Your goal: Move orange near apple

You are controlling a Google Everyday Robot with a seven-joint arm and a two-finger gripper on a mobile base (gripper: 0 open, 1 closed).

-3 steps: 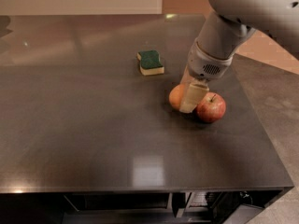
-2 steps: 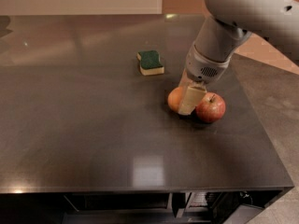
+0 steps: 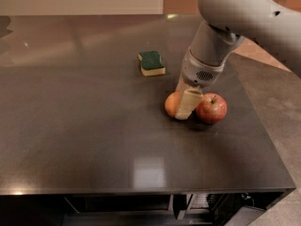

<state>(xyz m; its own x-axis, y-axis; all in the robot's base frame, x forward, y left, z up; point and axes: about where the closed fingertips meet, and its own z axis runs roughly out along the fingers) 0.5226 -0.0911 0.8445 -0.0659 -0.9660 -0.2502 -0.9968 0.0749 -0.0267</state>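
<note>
My claw (image 3: 181,102) pinches the orange (image 3: 171,104), which sits on the dark surface (image 3: 94,126). The orange is just beside the red apple (image 3: 211,108). A green-topped sponge (image 3: 151,62) lies behind them, apart.

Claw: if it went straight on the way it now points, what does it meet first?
The claw points down at the orange, beside the apple. Straight on, it would likely meet the orange first, then the table under it; depth is unclear.
</note>
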